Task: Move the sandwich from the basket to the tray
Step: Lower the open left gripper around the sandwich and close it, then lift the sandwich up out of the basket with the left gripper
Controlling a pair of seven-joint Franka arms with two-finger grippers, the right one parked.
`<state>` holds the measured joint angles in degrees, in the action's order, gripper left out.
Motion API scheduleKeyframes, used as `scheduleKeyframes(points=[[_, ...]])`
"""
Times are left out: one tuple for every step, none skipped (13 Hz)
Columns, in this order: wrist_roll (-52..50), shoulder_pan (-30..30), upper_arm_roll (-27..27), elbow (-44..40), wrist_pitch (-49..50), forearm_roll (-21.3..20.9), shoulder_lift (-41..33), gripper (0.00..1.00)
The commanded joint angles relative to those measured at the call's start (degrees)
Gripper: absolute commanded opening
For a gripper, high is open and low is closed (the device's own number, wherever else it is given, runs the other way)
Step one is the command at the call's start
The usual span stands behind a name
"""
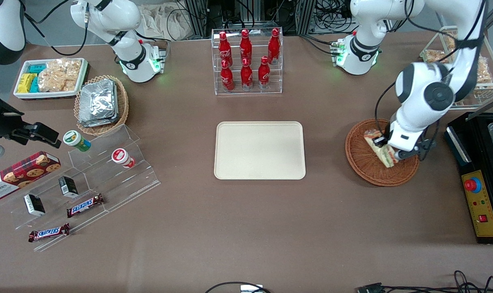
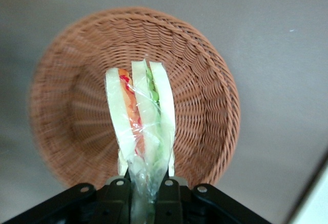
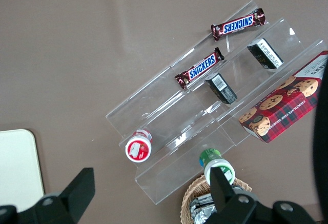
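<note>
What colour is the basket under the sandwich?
Reddish-brown woven wicker basket; clearest in the left wrist view.

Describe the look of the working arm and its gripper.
The left arm is glossy white with rounded shells, black joint bands and a round black cap. A black cable loops beside it. Its base glows green. The gripper is black, with visible screws.

The gripper holds the sandwich over the basket, toward the working arm's end from the tray
</note>
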<state>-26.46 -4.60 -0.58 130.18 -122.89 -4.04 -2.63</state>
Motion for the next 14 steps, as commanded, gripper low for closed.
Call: scheduleKeyframes(points=[[3.4,-0.3,0.3,-14.3,17.4,-0.1,-1.4,0.00],[5.4,-0.3,0.3,-20.3,23.7,0.2,-1.0,0.00],[7.6,-0.3,0.3,-26.2,29.2,0.3,-0.3,0.00],[9.9,-0.3,0.3,-31.3,33.4,0.4,0.5,0.00],[12.8,-0.2,0.3,-35.0,35.9,0.6,0.7,0.00],[14.9,-0.3,0.1,-37.6,37.3,0.7,0.8,0.00],[15.6,-0.6,-0.2,-39.7,38.9,1.4,1.0,0.00],[15.6,-1.3,-1.8,-42.3,41.0,1.7,1.8,0.00],[15.3,-1.6,-4.1,-45.1,43.4,1.8,3.1,0.00],[14.7,-1.6,-7.3,-47.7,44.9,1.9,4.6,0.00],[13.4,-1.6,-11.2,-49.5,45.6,1.8,5.6,0.00],[9.8,-1.6,-15.1,-49.8,45.8,1.7,6.6,0.00],[4.5,-1.6,-19.8,-50.2,45.7,1.4,7.8,0.00],[-0.3,-1.6,-24.5,-52.4,45.7,1.2,10.1,0.00]])
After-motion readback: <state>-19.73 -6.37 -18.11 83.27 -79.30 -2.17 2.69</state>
